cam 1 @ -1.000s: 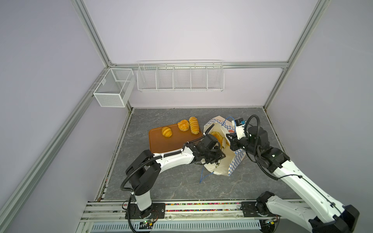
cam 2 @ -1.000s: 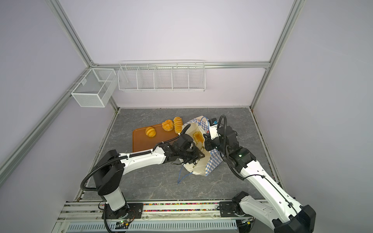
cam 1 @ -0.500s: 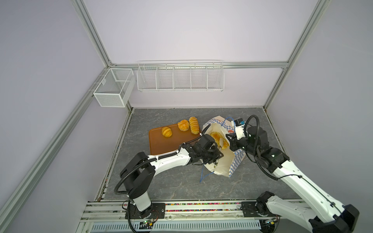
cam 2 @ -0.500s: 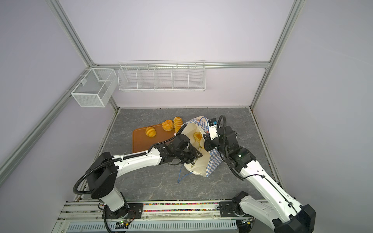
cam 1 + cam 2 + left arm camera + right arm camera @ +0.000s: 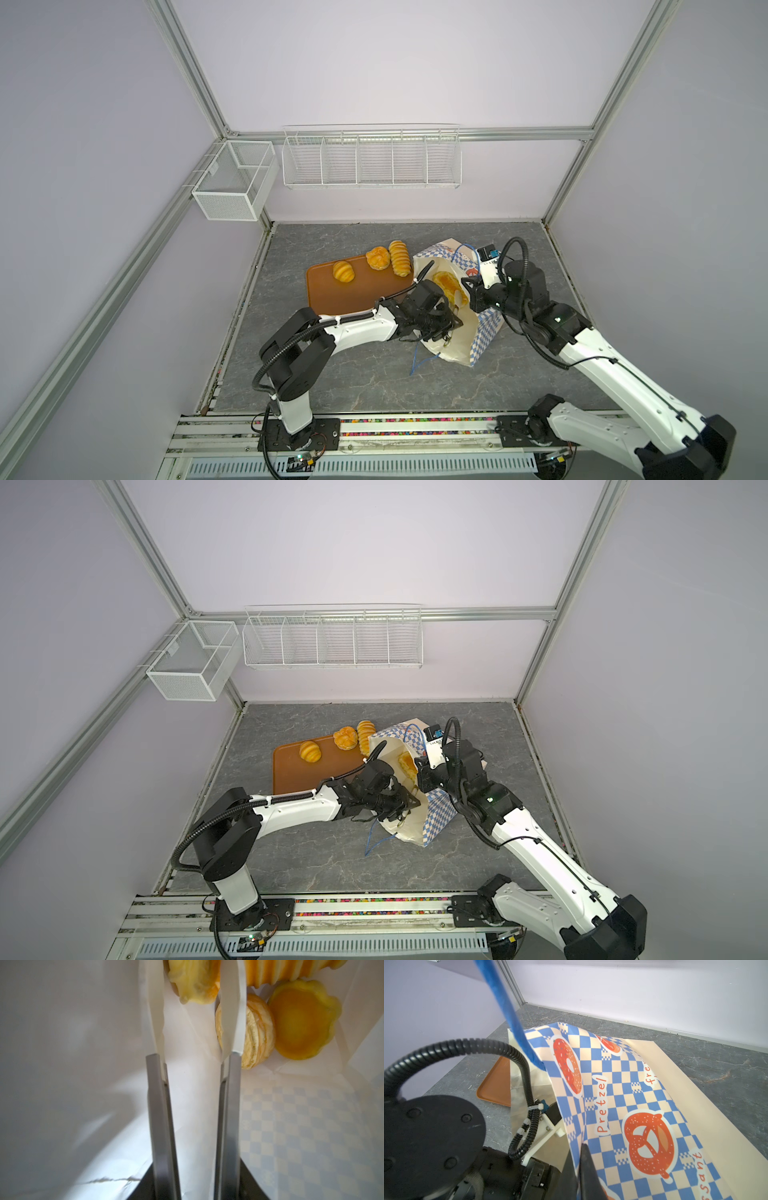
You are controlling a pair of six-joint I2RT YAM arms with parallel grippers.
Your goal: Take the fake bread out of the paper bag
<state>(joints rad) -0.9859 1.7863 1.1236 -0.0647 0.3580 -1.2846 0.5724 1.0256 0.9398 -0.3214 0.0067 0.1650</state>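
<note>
The paper bag (image 5: pixel 457 345) (image 5: pixel 411 825) lies tilted on the floor, its mouth facing the tray. My right gripper (image 5: pixel 580 1147) (image 5: pixel 471 291) is shut on the bag's checkered upper rim (image 5: pixel 633 1095) and holds it up. My left gripper (image 5: pixel 192 972) (image 5: pixel 440 311) reaches into the bag, its white fingertips (image 5: pixel 230 1012) held apart near a yellow piece of fake bread (image 5: pixel 193 985) (image 5: pixel 446 284). Deeper in the bag lie a layered bun (image 5: pixel 259 1030), a round tart-like piece (image 5: pixel 301 1022) and a ridged loaf (image 5: pixel 280 970).
A brown tray (image 5: pixel 353 295) (image 5: pixel 307 775) lies left of the bag with three pastries on it (image 5: pixel 343 271) (image 5: pixel 378 257) (image 5: pixel 400 257). A blue cord handle (image 5: pixel 419 361) trails in front of the bag. Wire baskets (image 5: pixel 370 158) hang on the back wall.
My left arm has shifted a little at the bag's mouth, and the yellow bread there shows more. The right arm has kept its hold on the rim.
</note>
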